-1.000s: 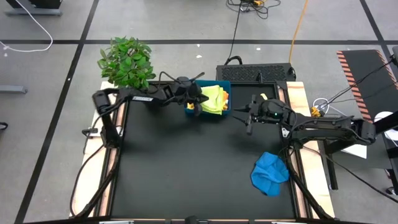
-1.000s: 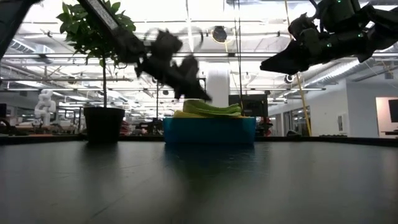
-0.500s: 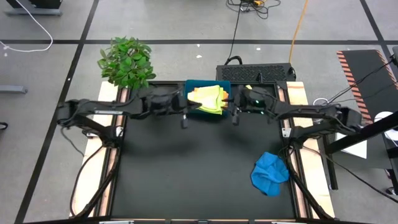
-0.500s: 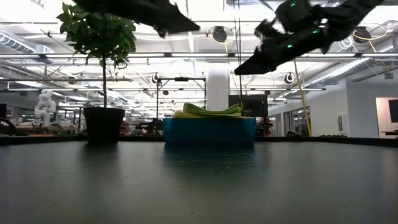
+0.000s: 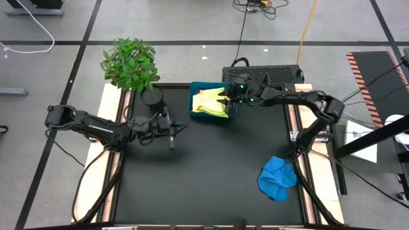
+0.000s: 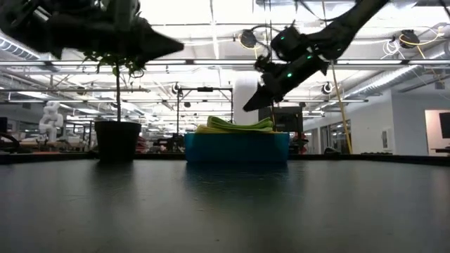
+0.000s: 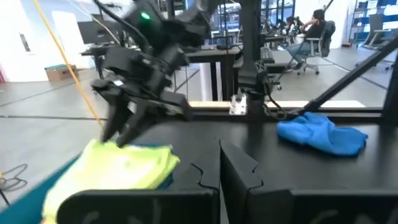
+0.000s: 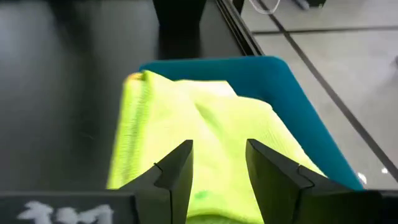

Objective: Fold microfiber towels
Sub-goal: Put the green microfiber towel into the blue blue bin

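Hovering over the teal tray point(image 5: 213, 86), the right hand point(image 5: 225, 102) has its fingers apart and empty, angled down at the lime green towel point(image 8: 186, 134) that tops the stack directly beneath and ahead of it. That pose reads as a reach: the parted fingers straddle the cloth's upper fold in the right wrist view, ready to pinch a layer and lift it out of the tray, though no contact is visible yet. A paler yellow towel point(image 5: 208, 108) peeks out under the green one, on the side of the stack away from the hand.

Off to the other side, the left hand point(image 5: 174, 130) hangs above bare surface point(image 5: 204, 172) with its fingers together and nothing between them, well apart from the tray; it appears to be waiting.

The blue towel point(image 5: 277, 178) lies crumpled on the surface, well apart from both hands, not yet folded.
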